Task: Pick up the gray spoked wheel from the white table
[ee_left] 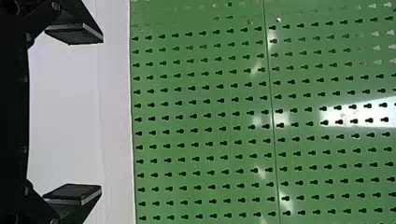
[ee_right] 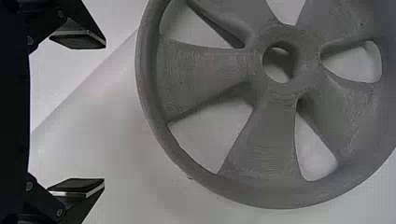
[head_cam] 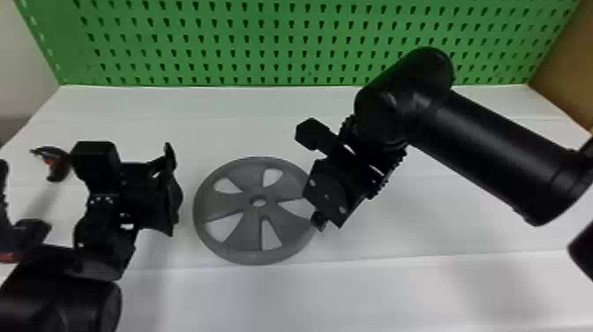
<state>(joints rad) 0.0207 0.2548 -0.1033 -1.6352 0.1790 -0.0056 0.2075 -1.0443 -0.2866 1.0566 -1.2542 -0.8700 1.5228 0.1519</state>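
Observation:
The gray spoked wheel (head_cam: 240, 190) lies flat on the white table (head_cam: 441, 229), near its middle. My right gripper (head_cam: 326, 194) is over the wheel's right rim in the head view. Seen from the right wrist, the wheel (ee_right: 271, 144) is beyond the fingertips of the right gripper (ee_right: 103, 113), which stands open with nothing between them. My left gripper (head_cam: 171, 192) is left of the wheel, apart from it. In the left wrist view the left gripper (ee_left: 102, 114) has its fingers spread and holds nothing.
A green perforated panel (head_cam: 269, 44) rises along the table's back edge. At the right is a brown side wall (head_cam: 562, 66). The right forearm (head_cam: 494, 150) reaches across above the table's right part.

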